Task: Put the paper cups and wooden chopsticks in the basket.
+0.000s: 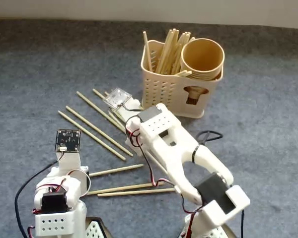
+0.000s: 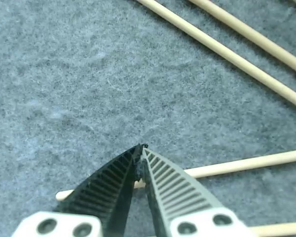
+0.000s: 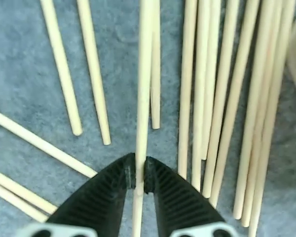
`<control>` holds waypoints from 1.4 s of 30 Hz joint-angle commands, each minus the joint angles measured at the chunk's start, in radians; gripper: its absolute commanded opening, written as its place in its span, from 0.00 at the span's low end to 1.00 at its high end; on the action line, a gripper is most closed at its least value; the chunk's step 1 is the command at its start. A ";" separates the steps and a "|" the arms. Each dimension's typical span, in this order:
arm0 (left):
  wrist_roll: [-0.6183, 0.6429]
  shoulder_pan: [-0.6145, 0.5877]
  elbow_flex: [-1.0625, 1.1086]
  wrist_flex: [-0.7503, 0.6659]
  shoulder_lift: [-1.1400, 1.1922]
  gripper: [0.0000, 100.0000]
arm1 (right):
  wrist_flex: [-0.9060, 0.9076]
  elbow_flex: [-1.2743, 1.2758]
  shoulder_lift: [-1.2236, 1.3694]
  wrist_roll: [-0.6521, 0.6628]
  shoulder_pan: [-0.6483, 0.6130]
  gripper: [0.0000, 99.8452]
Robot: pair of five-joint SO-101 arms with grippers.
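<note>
Right jaws nearly shut, pinching one wooden chopstick (image 3: 143,98) across its shaft. More sticks lie alongside it on both sides on the table (image 3: 19,69).

Left jaws fully shut, tips touching, nothing held. One loose chopstick (image 2: 246,162) passes under them.

High view:
- The basket (image 1: 164,91) sits at 2 o'clock from my right arm's (image 1: 161,131) tip, near it.
- The paper cups (image 1: 202,58) are stacked in its 3 o'clock half, and a chopstick bundle (image 1: 170,49) stands in the 9 o'clock half.
- Loose sticks (image 1: 100,131) fan out at 10 o'clock of that tip.
- Three more (image 1: 131,188) lie between the arm bases.
</note>
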 commanded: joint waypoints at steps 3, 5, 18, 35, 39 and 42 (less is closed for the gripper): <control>-0.006 -0.005 0.021 0.005 0.007 0.00 | 0.007 0.030 -0.153 -0.012 0.019 0.00; -0.006 -0.005 0.021 0.005 0.007 0.00 | 0.007 0.039 -0.196 -0.012 0.019 0.00; -0.006 -0.005 0.021 0.005 0.007 0.00 | 0.005 0.041 -0.348 -0.189 0.021 0.00; -0.006 -0.005 0.021 0.005 0.007 0.00 | -0.193 0.271 -0.739 -0.290 0.101 0.00; -0.006 -0.005 0.021 0.005 0.007 0.00 | -0.315 0.386 -0.878 -0.296 0.102 0.00; -0.006 -0.005 0.021 0.005 0.007 0.00 | -0.438 0.470 -0.954 -0.296 0.102 0.00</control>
